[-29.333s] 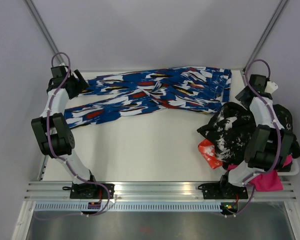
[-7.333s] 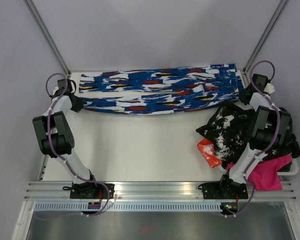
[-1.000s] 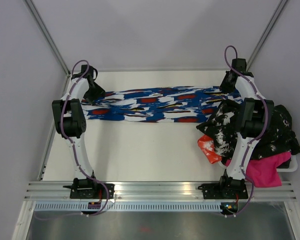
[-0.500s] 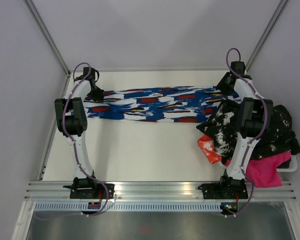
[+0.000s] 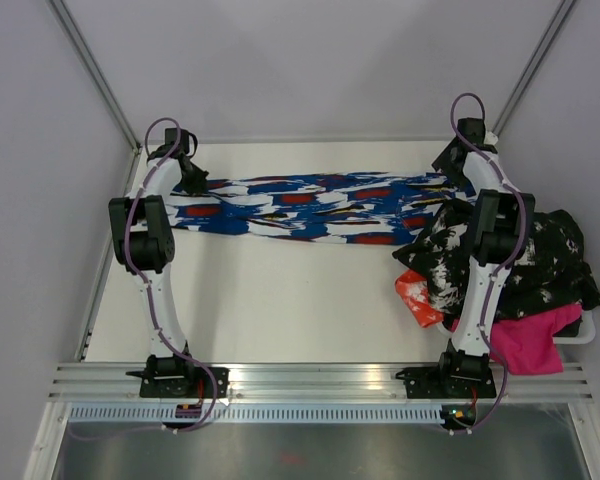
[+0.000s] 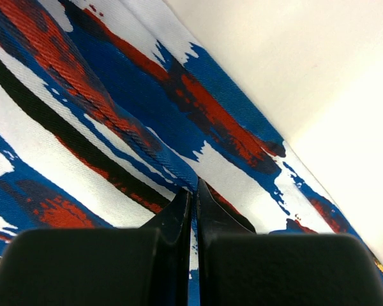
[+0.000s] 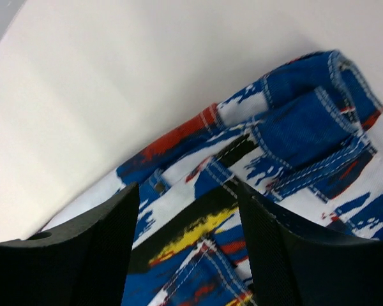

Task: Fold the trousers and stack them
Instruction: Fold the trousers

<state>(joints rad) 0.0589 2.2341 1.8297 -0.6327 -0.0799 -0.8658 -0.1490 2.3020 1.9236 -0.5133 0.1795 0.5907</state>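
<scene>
Early-mid stage, by the look: trousers laid as long narrow strip btwn both grippers, L gripper pinched shut on leg-end fabric, R gripper jaws apart just above waistband, crosswise folds & stacking left.

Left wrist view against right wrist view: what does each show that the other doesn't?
Only the left wrist view: the left gripper shut, pinching the trousers near an edge. Only the right wrist view: the right gripper open, jaws wide apart over the end with white-stitched seams, gripping nothing. Both: the blue splashed fabric lying on the white table.
</scene>
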